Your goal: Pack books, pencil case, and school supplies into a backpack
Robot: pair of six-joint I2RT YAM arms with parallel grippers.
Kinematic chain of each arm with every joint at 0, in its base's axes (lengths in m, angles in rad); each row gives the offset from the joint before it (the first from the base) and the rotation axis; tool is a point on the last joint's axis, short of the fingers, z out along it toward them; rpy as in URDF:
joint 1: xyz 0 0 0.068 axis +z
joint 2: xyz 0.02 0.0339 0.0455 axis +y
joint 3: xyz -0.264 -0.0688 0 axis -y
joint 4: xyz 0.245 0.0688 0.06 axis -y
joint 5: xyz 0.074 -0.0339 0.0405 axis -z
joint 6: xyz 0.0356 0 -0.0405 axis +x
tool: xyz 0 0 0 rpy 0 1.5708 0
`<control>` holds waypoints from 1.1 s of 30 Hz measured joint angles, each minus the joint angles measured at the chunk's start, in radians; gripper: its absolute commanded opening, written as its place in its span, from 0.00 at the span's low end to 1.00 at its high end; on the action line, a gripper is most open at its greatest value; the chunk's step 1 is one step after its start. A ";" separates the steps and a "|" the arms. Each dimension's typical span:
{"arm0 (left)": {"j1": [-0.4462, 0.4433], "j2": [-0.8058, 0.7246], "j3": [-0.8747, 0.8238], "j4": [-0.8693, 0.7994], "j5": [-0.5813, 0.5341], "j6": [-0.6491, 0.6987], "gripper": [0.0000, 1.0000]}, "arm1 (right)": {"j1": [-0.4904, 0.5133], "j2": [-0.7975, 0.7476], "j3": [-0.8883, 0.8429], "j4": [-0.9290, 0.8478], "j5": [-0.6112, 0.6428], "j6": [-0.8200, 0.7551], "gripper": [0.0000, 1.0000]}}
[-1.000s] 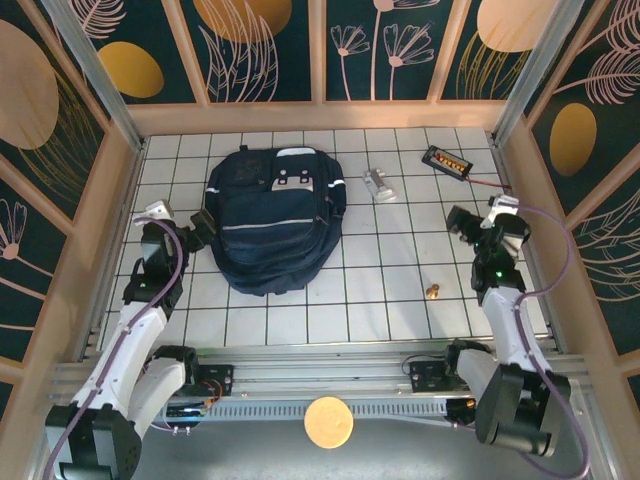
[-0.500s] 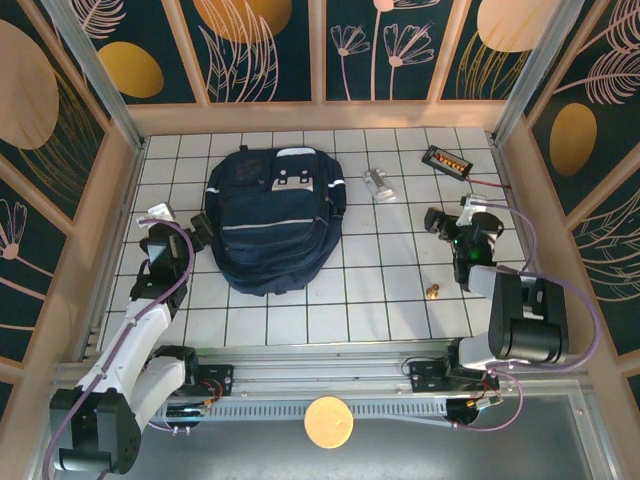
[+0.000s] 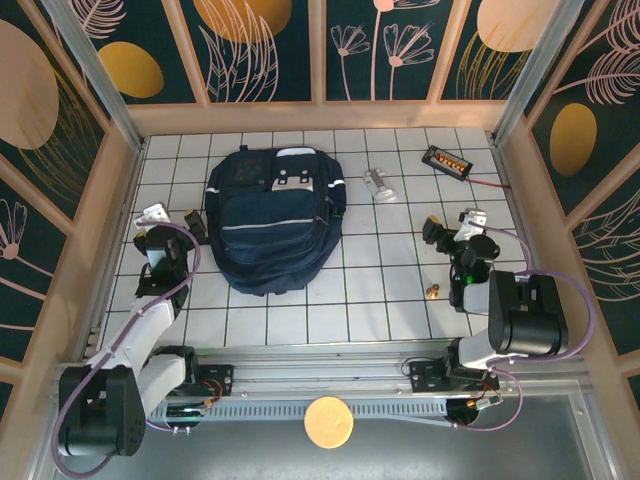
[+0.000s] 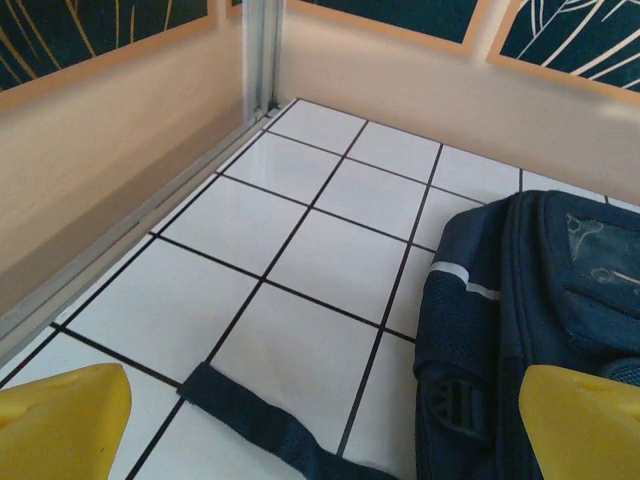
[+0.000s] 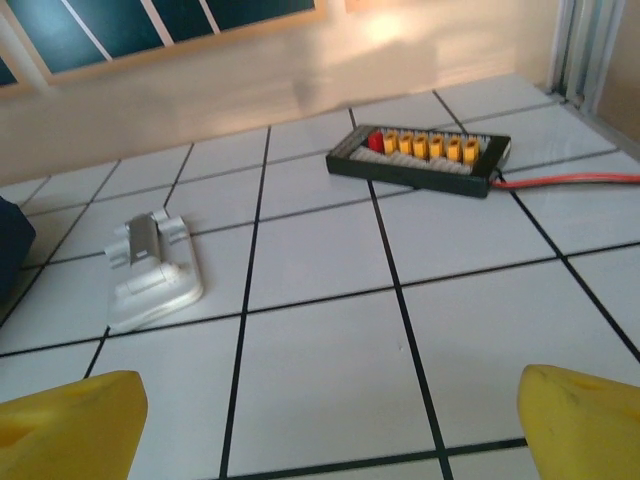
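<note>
The dark navy backpack lies flat on the white tiled floor, left of centre, and its side and white stripe show in the left wrist view. My left gripper is open just left of the backpack, apart from it. Between its yellow fingertips lies a loose navy strap. My right gripper is open over bare tiles at the right, with nothing between its yellow fingertips. The books, pencil case and school supplies are out of view.
A small grey-white object lies right of the backpack. A black tray with orange pieces and a red cable sits at the back right. A small brass piece lies near the right arm. Wooden walls enclose the floor.
Both arms have shifted. The right gripper has shifted left; the left gripper has drawn slightly away from the backpack. Both stay open.
</note>
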 measured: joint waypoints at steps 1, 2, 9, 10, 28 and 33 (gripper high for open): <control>0.000 0.016 -0.016 0.042 0.001 0.007 0.99 | 0.000 0.000 0.000 0.016 0.000 0.000 0.96; 0.000 0.036 -0.031 0.082 0.002 0.018 0.99 | 0.000 0.000 -0.001 0.032 -0.001 0.000 0.98; 0.000 0.196 -0.079 0.290 0.027 0.087 0.99 | 0.000 0.033 -0.003 0.100 -0.007 0.000 0.99; 0.000 0.211 -0.081 0.315 0.031 0.095 0.99 | 0.000 0.040 -0.003 0.105 -0.009 0.000 0.99; 0.064 0.409 -0.108 0.640 0.181 0.147 0.99 | 0.026 0.103 -0.015 0.172 -0.026 -0.027 0.99; 0.072 0.470 -0.115 0.716 0.259 0.159 0.99 | 0.028 0.103 -0.015 0.172 -0.024 -0.031 0.99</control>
